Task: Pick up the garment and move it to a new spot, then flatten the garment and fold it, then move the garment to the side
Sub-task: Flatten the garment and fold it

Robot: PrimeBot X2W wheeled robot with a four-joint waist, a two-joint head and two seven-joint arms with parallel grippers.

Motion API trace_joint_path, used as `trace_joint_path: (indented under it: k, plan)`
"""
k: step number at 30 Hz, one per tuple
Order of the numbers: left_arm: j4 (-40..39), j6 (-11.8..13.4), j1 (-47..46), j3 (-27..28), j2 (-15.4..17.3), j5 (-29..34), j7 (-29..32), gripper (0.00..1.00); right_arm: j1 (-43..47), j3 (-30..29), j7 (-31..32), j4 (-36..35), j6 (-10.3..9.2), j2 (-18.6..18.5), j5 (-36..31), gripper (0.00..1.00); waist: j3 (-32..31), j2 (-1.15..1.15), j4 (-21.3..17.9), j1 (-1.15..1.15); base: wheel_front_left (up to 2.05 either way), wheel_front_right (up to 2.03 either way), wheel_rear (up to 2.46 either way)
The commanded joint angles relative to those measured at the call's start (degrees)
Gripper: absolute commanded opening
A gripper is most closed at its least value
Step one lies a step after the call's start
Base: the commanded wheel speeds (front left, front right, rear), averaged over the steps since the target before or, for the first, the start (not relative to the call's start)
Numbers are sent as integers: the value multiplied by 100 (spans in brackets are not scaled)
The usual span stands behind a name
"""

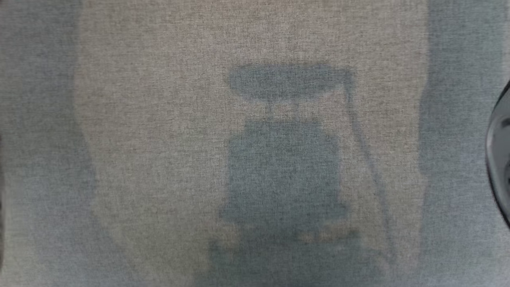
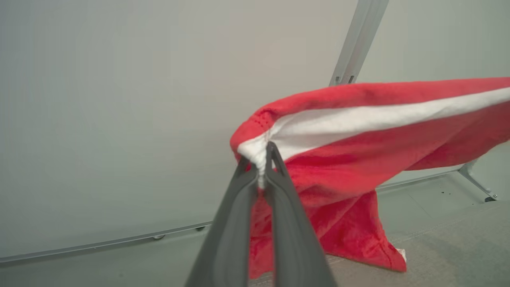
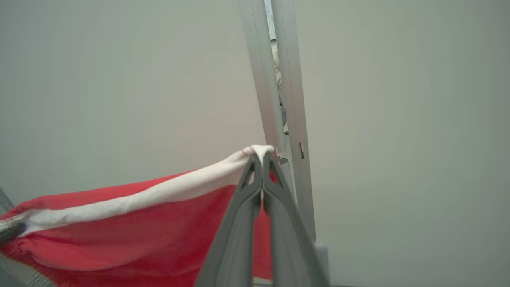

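The garment (image 2: pixel 358 159) is red fleece with a white band along its top edge. In the left wrist view my left gripper (image 2: pixel 261 157) is shut on one end of that band, and the cloth stretches away to the right, its lower corner reaching down to the grey surface (image 2: pixel 450 247). In the right wrist view my right gripper (image 3: pixel 262 157) is shut on the other end of the band. From there the garment (image 3: pixel 131 227) hangs out to the left, held up between both grippers.
The head view looks down on a grey cloth-covered surface (image 1: pixel 139 139) carrying my own shadow, with a dark rounded part (image 1: pixel 500 155) at its right edge. Pale partition panels (image 2: pixel 119 119) on metal posts (image 3: pixel 275 99) with splayed feet (image 2: pixel 478 185) stand behind the garment.
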Motion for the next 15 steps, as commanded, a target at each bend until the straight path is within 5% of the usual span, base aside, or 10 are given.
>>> trace_joint_path:
  k: [1,7,15]
  plan:
    - [225,-134,310,-151,20,15,-372,0,367,154,-192,123,-8,-11,161,0,208,42,-22,-2,0,0,0]
    - [581,-225,1328,-671,236,-407,-1178,0,1923,714,-525,-101,-5,-282,957,0,30,42,-204,-2,0,0,0]
    - [-131,-213,2996,-1248,763,-1278,-1847,0,4360,879,-552,-1441,-5,-979,2193,0,-717,42,-295,-2,0,0,0]
